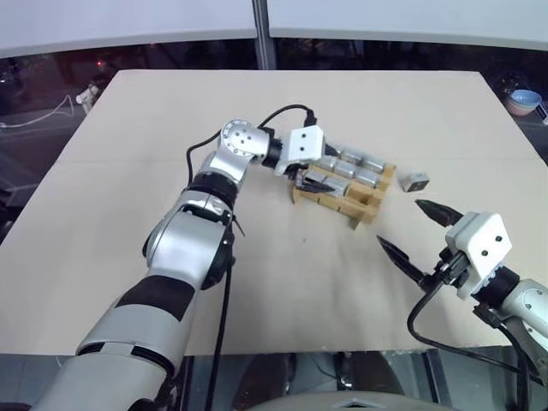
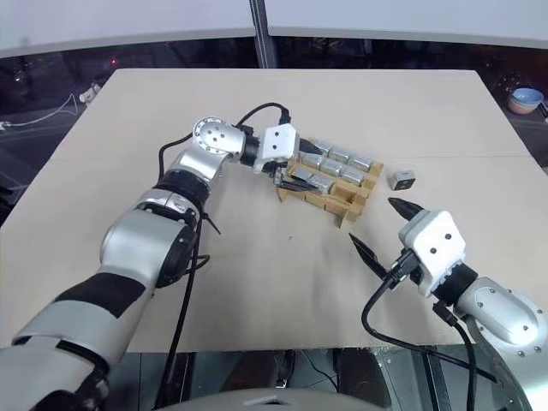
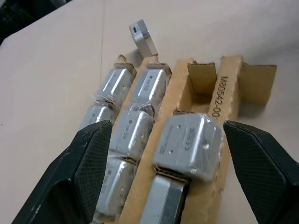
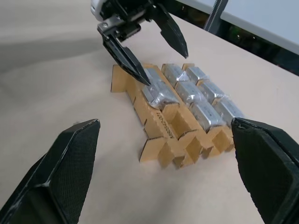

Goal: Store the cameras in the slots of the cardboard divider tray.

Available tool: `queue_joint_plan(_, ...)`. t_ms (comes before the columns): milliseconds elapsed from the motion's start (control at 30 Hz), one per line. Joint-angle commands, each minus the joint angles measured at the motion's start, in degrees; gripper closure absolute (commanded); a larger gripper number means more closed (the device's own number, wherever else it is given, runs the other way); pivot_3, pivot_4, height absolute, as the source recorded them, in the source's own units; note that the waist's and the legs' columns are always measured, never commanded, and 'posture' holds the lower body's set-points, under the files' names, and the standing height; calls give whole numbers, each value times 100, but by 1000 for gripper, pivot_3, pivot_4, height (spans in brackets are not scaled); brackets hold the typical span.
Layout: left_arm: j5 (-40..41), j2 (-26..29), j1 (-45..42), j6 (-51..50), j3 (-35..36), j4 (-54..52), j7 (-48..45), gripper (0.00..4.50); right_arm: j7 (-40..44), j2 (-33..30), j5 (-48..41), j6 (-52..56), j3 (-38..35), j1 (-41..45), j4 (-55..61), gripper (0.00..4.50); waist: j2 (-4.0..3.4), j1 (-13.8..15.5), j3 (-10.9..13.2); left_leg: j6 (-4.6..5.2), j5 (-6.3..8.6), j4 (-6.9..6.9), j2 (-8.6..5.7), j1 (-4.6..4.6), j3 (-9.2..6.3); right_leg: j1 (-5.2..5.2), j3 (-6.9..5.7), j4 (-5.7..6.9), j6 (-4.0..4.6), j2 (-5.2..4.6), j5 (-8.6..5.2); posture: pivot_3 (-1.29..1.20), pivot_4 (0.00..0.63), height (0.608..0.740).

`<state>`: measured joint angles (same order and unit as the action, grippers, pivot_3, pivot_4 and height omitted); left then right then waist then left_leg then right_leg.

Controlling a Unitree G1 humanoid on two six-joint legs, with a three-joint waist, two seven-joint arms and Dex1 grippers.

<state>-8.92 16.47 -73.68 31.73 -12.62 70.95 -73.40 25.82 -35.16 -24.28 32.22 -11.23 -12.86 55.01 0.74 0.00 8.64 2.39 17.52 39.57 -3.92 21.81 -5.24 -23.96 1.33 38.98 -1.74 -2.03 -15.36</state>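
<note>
One camera (image 1: pixel 414 181) is left loose on the tabletop (image 1: pixel 128 154), just beside the tray's (image 1: pixel 364 208) far right corner, black lens face to the side. The rest sit in the tray slots: two rows look full of silver-grey cameras (image 4: pixel 196 91), and the near row holds two with one slot (image 3: pixel 202 86) empty at its right end, judging from the left wrist view. Left end effector (image 1: pixel 310 180) hangs over the tray's left end, fingers spread wide either side of a camera (image 3: pixel 189 144), not touching it and holding nothing; likely it has just let go of that one, since the block sits raised and tilted in its slot and the jaws clear it on both sides. Right end effector (image 1: pixel 414 229) hovers off the tray's near right side, well apart from it, jaws fully open and empty, pointing roughly toward the tray. It is the closer arm to the loose camera, so that pickup probably falls to it. Task nearly done: one camera out, one slot free. Next move needs a grip across the loose block's sides, then a drop into the empty slot on the near row. Risk: the cardboard strips are thin and the tray is light, so a misaligned insert could shove the tray or bend a divider.
</note>
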Motion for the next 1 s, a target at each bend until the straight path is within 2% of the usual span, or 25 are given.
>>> queue_joint_plan(33,-245,-4,-85,268,-140,-75,330,550,-50,39,36,-119,-43,-23,187,0,0,0,0,0,0,0,0,0,0,0,0,0,0,0,0,0,150,740)
queue_joint_plan(367,-717,-56,-122,646,-442,58,711,550,-55,106,130,-157,-89,-244,277,0,0,-46,0,0,0,0,0,-1,1,0,3,1,0,0,0,0,150,740)
queue_joint_plan(600,-1053,-55,-182,787,-638,129,1384,550,-49,155,208,-250,-91,-372,276,0,1,-52,-1,0,0,0,0,-4,2,2,4,2,0,0,0,0,150,740)
queue_joint_plan(767,-1122,-65,-197,861,-684,151,1399,550,-35,177,237,-275,-93,-406,280,0,1,-55,-1,0,0,0,0,-3,2,1,4,3,0,0,0,0,150,740)
queue_joint_plan(867,-1028,-73,-187,836,-623,166,1202,1378,-31,191,261,-287,-86,-414,275,0,1,-55,-1,0,0,0,0,-3,2,1,4,3,0,0,0,0,150,740)
queue_joint_plan(1000,-802,-84,-215,680,-447,195,837,3042,-30,202,301,-298,-63,-417,258,0,1,-57,-1,0,0,0,0,-2,2,0,2,3,0,0,0,0,150,740)
